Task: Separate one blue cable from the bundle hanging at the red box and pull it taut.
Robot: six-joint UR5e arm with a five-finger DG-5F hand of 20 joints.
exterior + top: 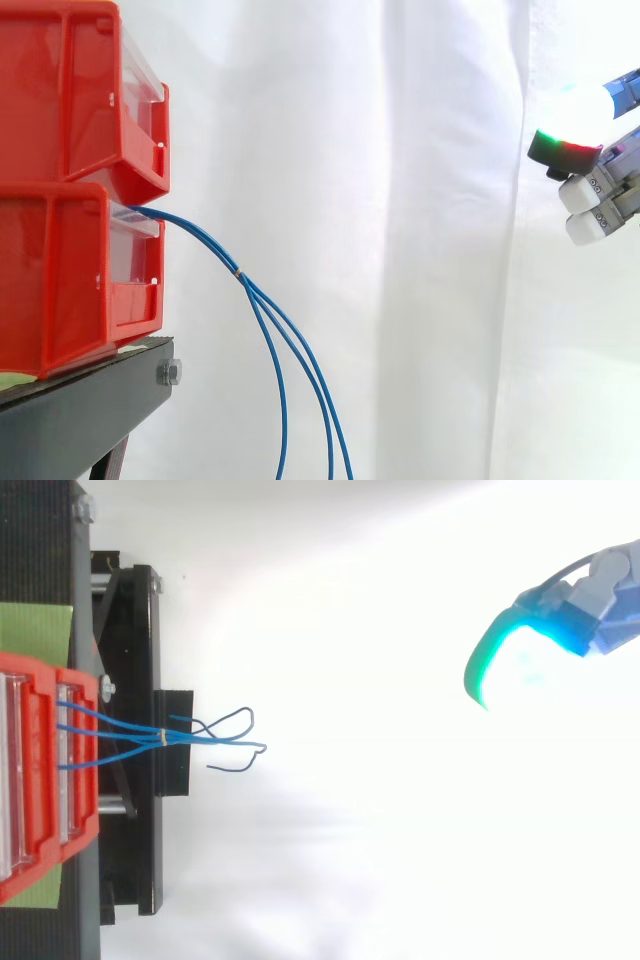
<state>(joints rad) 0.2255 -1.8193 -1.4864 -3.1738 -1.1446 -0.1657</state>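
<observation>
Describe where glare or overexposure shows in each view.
Top view: the white background right of the blue cables is washed out, and the cyan pad of the hand blooms. Side view: light is even on the curtain; only the hand's white pad flares.

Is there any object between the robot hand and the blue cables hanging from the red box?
Nothing visible stands between them. The hand hangs apart from the blue cables, and only open space before the white curtain separates them.

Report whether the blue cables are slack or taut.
Slack. The blue cables leave the lower red bin and droop downward in loose curves; the hand is far off to the right, touching none.
</observation>
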